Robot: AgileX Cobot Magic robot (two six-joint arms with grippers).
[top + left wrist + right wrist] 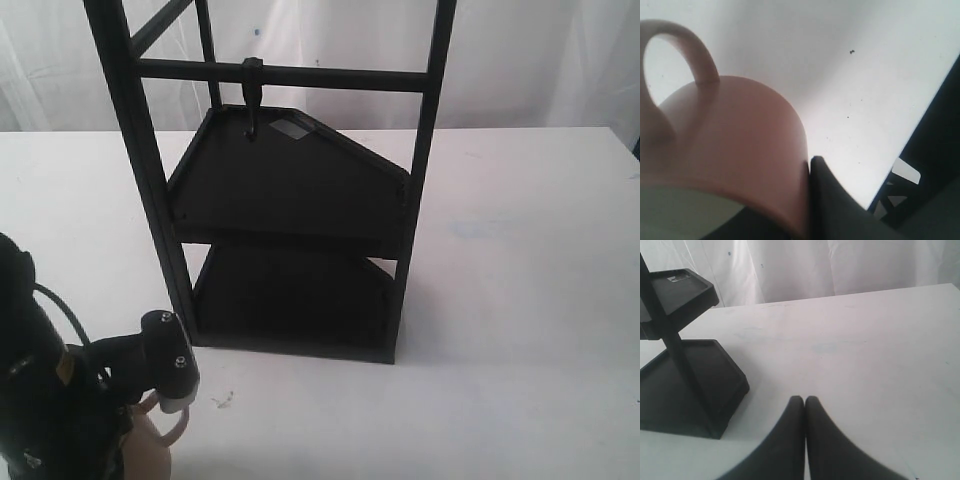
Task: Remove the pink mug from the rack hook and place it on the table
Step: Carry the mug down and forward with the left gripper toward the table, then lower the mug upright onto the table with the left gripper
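The pink mug [148, 452] is at the near left of the table [520, 300], mostly hidden behind my left arm, with its loop handle sticking out to the right. In the left wrist view the pink mug [735, 145] fills the left of the picture and one black finger [832, 200] presses on its outer wall. My left gripper [172, 398] is shut on the mug's rim. Whether the mug rests on the tabletop cannot be told. The rack hook [252, 100] hangs bare from the rack [290, 210] crossbar. My right gripper [805, 401] is shut and empty above the table.
The rack stands at the middle of the table, its two shelves bare; its base [695, 385] lies to one side of the right gripper. White curtains [540, 50] hang behind the table. White tabletop stretches to the right of the rack.
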